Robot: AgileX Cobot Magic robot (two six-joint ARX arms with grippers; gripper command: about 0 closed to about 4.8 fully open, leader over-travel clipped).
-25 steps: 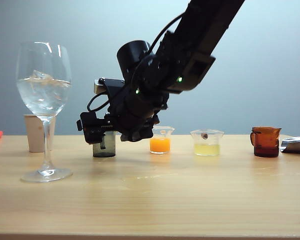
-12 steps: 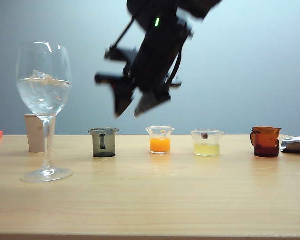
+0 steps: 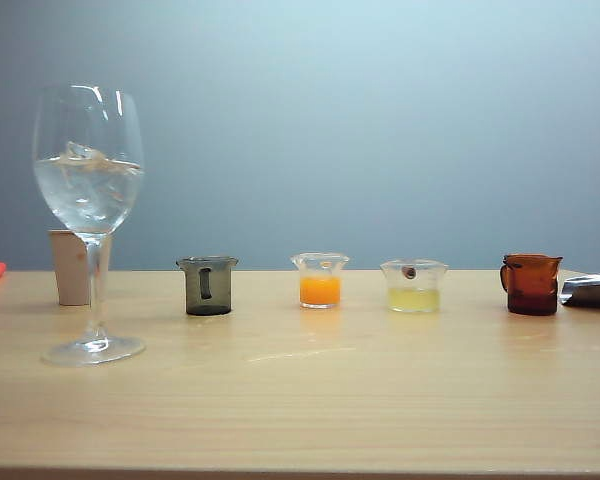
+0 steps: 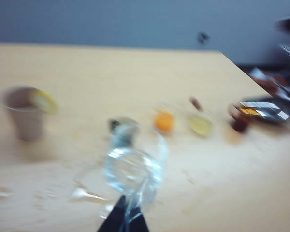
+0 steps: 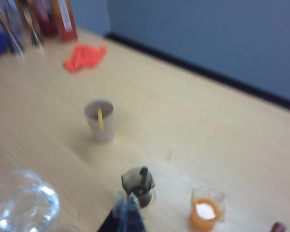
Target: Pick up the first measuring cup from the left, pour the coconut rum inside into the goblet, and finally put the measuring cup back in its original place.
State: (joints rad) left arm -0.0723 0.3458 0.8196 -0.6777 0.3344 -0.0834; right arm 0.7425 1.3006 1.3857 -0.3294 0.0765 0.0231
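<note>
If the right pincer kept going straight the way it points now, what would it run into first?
Most likely the wall or the far side of the table: the right pincer, shut and empty, points nearly level, well above the measuring cup. The picture is blurred, so depth is uncertain.

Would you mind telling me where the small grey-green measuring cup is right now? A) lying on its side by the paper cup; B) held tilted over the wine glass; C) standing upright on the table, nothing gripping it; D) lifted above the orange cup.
C: the measuring cup stands upright on the table, apart from the wine glass; no gripper touches it.
</note>
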